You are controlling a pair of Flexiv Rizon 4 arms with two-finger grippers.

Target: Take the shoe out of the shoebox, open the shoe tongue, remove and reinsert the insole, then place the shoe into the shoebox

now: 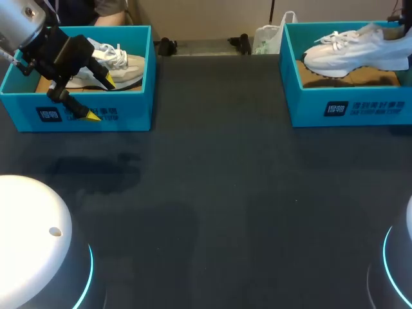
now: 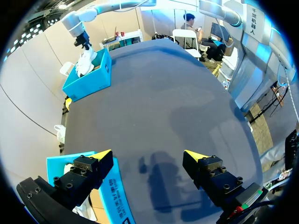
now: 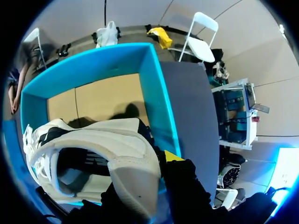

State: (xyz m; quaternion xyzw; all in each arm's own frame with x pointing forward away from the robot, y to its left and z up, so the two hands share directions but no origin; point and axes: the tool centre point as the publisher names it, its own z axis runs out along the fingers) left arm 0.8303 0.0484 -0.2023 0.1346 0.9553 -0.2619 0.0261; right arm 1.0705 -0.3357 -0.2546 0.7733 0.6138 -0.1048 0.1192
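Padded white shoe (image 3: 93, 140) — pinched in right gripper (image 3: 149, 179); boxy teal shoebox (image 3: 156, 93) beneath.

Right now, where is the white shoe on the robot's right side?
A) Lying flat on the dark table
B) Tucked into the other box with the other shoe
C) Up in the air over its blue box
C: the white shoe hangs above the blue box, clear of its cardboard floor, where its shadow falls.
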